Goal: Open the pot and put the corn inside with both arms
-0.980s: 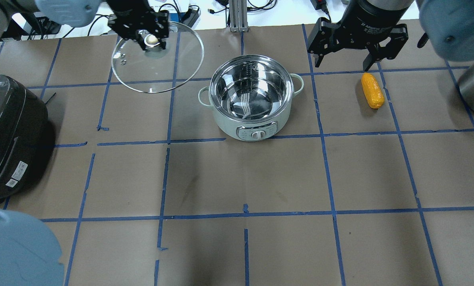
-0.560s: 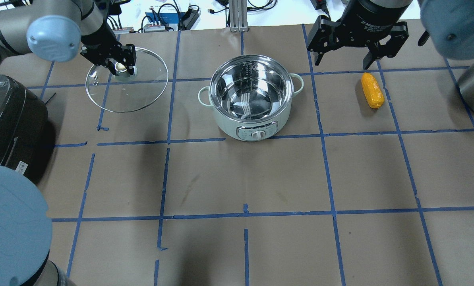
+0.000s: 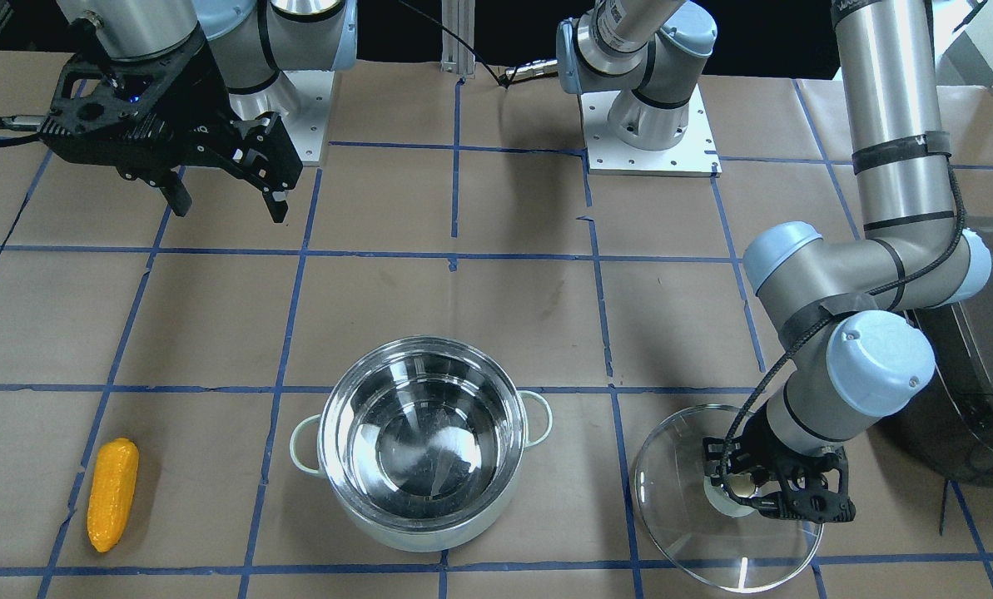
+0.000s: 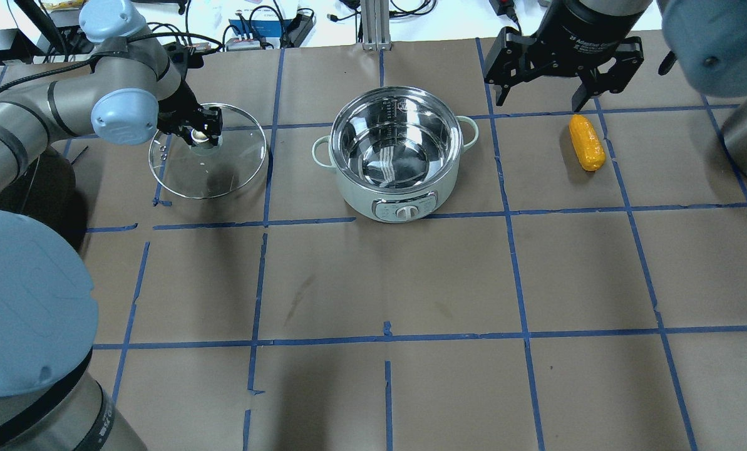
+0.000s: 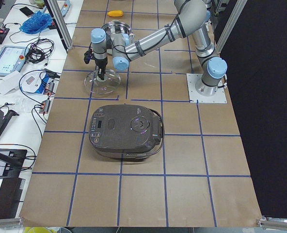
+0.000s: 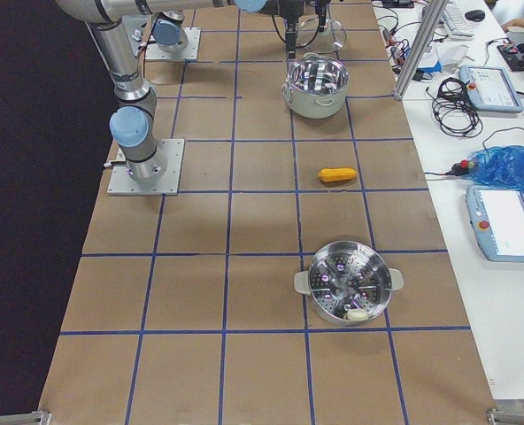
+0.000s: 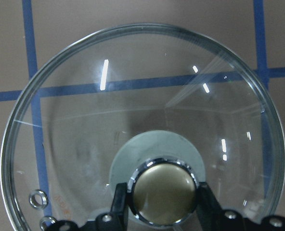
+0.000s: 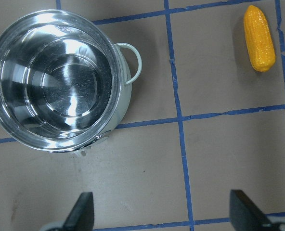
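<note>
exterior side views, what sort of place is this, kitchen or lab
Most likely a robotics lab workcell, not a kitchen: two arms bolted to a paper-covered table gridded in blue tape, with teach pendants and loose cables on a side bench.

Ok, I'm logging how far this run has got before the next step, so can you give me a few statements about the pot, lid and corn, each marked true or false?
1. The pot is uncovered and has nothing inside. True.
2. The corn is clamped in the right gripper. False: the corn lies on the table, and the right gripper is open and not touching it.
3. The left gripper is shut on the knob of the lid. True.
4. The lid is between the pot and the corn. False: the pot stands between them, with the lid on one side and the corn on the other.
</note>
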Tool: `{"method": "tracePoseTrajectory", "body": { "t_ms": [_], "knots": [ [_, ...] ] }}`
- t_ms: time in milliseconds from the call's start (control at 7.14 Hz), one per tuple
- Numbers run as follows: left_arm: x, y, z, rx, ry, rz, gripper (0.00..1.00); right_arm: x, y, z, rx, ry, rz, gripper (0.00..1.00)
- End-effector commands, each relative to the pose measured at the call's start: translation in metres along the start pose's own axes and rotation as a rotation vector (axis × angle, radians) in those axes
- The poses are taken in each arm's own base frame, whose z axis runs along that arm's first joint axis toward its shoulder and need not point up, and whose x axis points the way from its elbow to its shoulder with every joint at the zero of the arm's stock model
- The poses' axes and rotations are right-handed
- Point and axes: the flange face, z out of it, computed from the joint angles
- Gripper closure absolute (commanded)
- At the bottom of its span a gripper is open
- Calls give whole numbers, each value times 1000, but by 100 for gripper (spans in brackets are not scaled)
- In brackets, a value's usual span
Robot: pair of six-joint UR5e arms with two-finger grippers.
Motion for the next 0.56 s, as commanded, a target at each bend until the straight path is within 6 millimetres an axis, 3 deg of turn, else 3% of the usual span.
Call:
{"method": "tracePoseTrajectory", "body": {
  "t_ms": [0, 280, 420],
  "knots": [
    [0, 3, -7, 12, -3, -5, 0, 0, 1, 0, 1, 0, -3, 0],
    [12, 11, -43, -1, 0, -52, 0, 0, 1, 2, -3, 0, -3, 0],
    [34, 24, -83, -7, 3, -77, 0, 1, 1, 3, -6, 1, -3, 0]
  ]
}}
